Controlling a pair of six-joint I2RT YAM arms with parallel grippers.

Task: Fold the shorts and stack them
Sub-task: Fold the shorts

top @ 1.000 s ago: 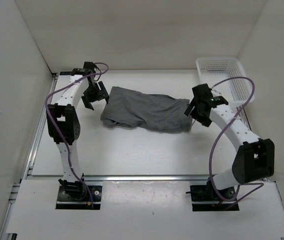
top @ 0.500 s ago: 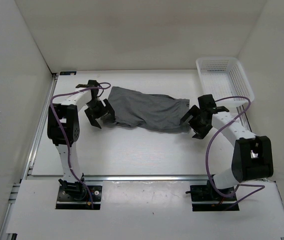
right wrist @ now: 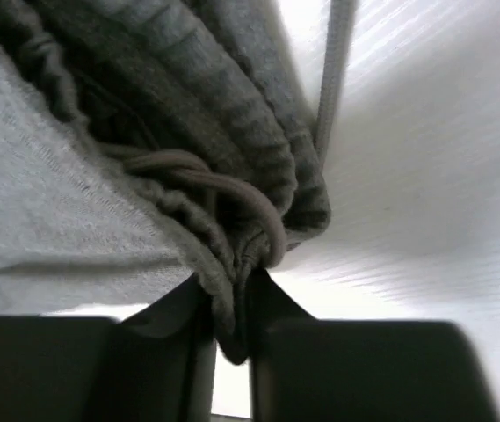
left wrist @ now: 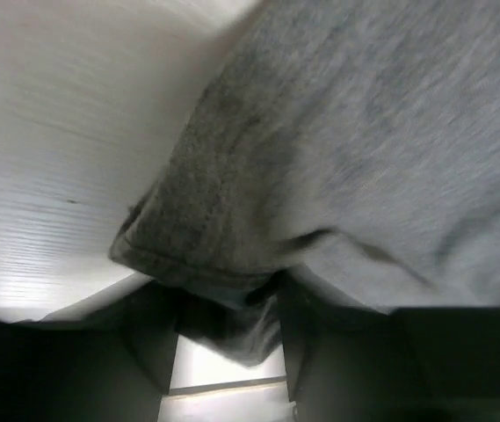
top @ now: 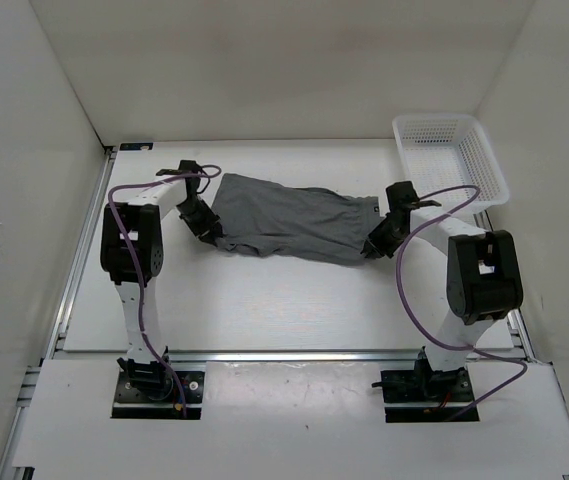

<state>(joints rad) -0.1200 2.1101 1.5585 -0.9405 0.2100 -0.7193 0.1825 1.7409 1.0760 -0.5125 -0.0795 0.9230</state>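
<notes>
– White table (top: 294, 300) throughout; where are the shorts?
– The shorts (top: 289, 225) lie spread across the middle, waistband to the right and leg hem to the left. A basket (top: 454, 150) stands apart at the back right.
– And the arms?
– One is low at each end, likely so both ends can rise together for a fold. The right gripper (right wrist: 228, 330) is pressed together on the bunched waistband (right wrist: 232, 141), by the drawstring (right wrist: 206, 176). The left gripper (left wrist: 230, 338) straddles the hem (left wrist: 188, 264). Cloth sits between its jaws, but I cannot tell if they clamp it.
– Stage?
– Grasping, I'd judge; no fold shows yet.
</notes>
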